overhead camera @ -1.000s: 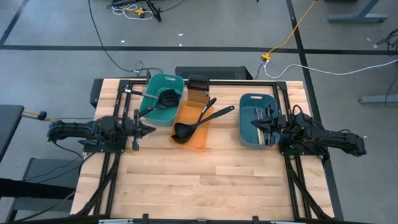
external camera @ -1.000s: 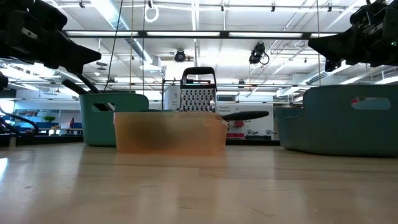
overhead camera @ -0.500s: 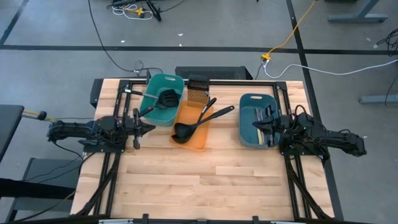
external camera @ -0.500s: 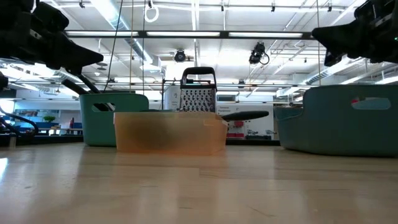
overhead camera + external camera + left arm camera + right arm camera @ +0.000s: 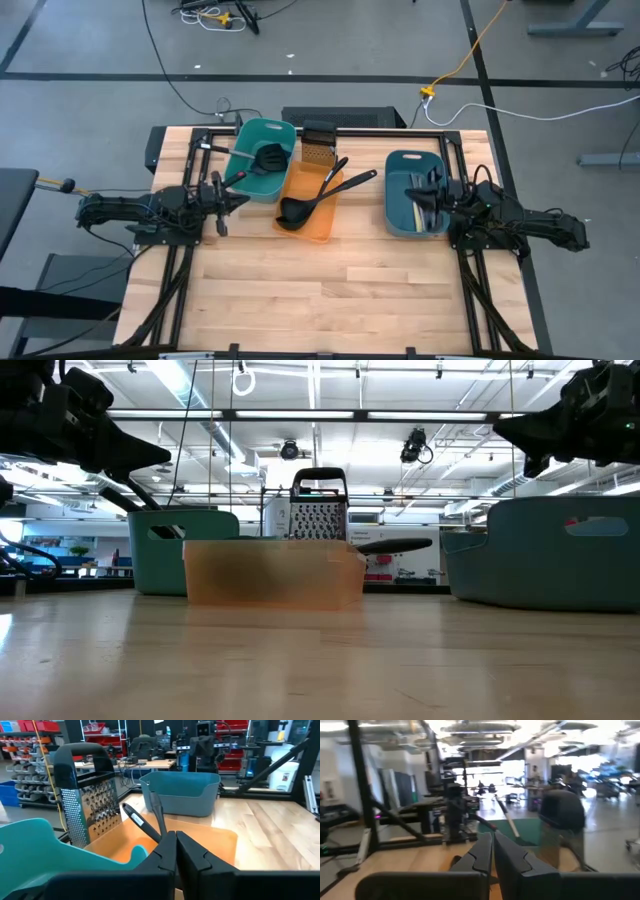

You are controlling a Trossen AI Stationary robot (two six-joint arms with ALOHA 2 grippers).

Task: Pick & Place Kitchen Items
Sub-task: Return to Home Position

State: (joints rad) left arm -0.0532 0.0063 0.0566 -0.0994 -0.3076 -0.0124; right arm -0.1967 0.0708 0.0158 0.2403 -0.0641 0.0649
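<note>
Two black ladles [image 5: 318, 193] lie crossed in the orange tub [image 5: 322, 228] at the table [image 5: 330, 290] centre, bowl end low at the near corner, handles slanting out over the right rim. A black slotted spatula [image 5: 266, 158] sits in the teal tub [image 5: 243, 150] to the left. Knives [image 5: 415, 190] lie lengthwise in the blue tub [image 5: 392, 205] on the right, too small to count. Judged handling: the ladles are light, stiff plastic, bowl-heavy, best pinched across the handle nearer the bowl so they don't swing. The knives are thin, slick metal lying flat, so grip across the thicker handle, not the blade. The spatula is light with a springy blade, so take it by the handle. Left gripper [image 5: 230, 198] hangs above the table just beside the teal tub's near corner, fingers [image 5: 165, 855] pressed together with nothing between them. Right gripper [image 5: 438, 200] is over the middle of the blue tub, fingers [image 5: 480, 852] likewise closed and empty. All utensils seen are already in tubs, none loose on the table. Both arms look done with sorting.
</note>
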